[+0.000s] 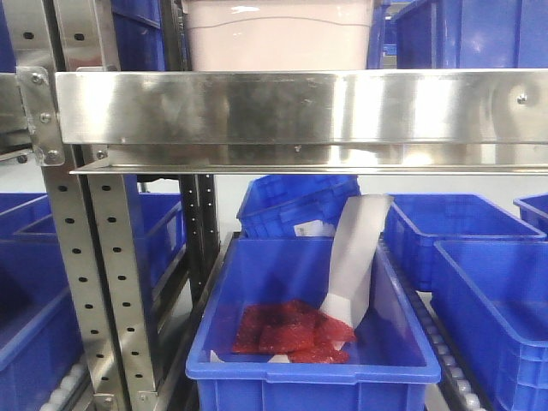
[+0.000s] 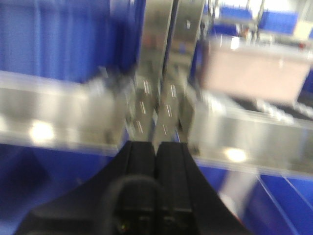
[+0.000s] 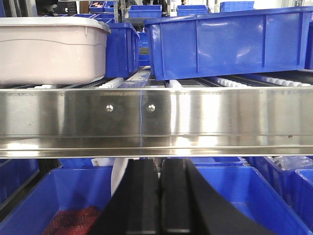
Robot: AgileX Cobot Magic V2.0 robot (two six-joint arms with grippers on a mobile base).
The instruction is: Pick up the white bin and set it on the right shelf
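The translucent pinkish-white plastic bin (image 3: 51,49) sits upper left on the shiny stainless-steel shelf (image 3: 195,120), well above both clenched, empty black grippers (image 3: 159,196) (image 2: 155,186). No writing is legible.

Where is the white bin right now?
In the right wrist view the white bin sits on the steel shelf, far left, beside a blue crate.
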